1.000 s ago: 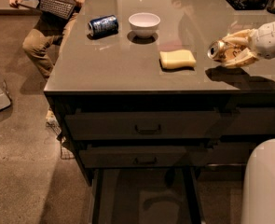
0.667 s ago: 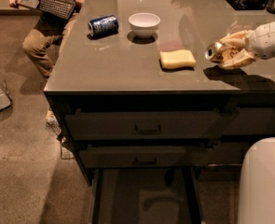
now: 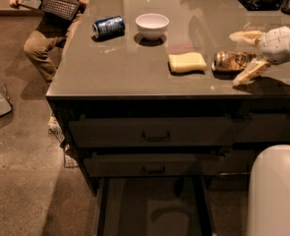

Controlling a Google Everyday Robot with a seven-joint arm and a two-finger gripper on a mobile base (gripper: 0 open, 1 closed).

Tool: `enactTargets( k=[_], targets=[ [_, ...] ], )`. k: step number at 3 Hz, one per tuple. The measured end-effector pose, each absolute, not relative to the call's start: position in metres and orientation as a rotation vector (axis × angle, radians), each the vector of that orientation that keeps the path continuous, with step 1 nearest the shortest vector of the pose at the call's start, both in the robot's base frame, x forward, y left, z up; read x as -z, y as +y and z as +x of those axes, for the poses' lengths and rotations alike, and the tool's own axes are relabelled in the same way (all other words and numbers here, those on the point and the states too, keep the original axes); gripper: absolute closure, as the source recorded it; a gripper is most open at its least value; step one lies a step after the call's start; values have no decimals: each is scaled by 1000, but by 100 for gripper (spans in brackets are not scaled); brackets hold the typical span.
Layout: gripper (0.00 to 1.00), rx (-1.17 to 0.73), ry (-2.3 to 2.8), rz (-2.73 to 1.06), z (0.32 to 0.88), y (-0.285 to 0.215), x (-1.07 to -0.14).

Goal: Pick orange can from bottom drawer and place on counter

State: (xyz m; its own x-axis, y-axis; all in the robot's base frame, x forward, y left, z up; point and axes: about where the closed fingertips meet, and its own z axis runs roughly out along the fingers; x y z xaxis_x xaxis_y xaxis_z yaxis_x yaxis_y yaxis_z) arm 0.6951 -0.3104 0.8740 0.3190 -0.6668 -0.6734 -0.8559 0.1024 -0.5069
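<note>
The pincer now spreads wide and empty, having let go of the orange can lying between its fingers on the counter, so placement looks done.

Two cans, three drawers, one pincer

I can read no lettering, number or brand anywhere. My gripper hangs over the right end of the counter, fingers spread to either side of the orange can. The can lies on its side there, and its mottled label shows me no letters. The dark blue can, lying near the far left corner, carries pale markings that I cannot make out as words.
</note>
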Motion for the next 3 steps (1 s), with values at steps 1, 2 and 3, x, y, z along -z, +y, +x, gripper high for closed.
enactTargets(
  k=[1,2,3],
  targets=[
    [0,-223,1401,-1589,696,-318,-882],
    [0,-207,1395,-1564,694,-326,-888],
    [0,-135,1372,-1498,690,-350,-909]
  ],
)
